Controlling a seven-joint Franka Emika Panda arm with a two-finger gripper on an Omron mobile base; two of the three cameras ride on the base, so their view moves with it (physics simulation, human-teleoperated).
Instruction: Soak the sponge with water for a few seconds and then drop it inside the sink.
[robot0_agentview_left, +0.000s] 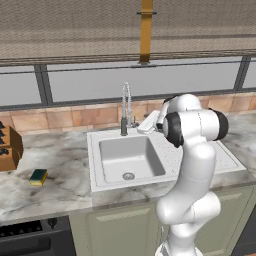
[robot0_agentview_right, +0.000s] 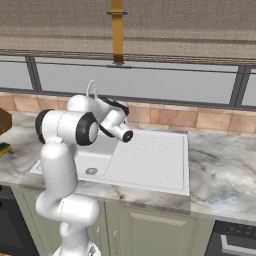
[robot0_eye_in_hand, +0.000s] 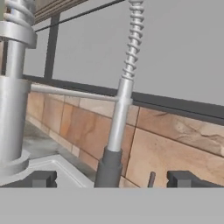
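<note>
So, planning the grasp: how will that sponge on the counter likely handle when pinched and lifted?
The sponge looks like a small flat block lying on the marble counter, so it probably won't roll or tip. Its yellow foam body suggests it is light and squashy, likely yielding under the fingers.

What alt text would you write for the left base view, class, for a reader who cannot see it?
A white robot arm leans over a white sink toward the faucet, with no water running. A yellow and green sponge lies on the marble counter to the left, near a wooden knife block.
</note>
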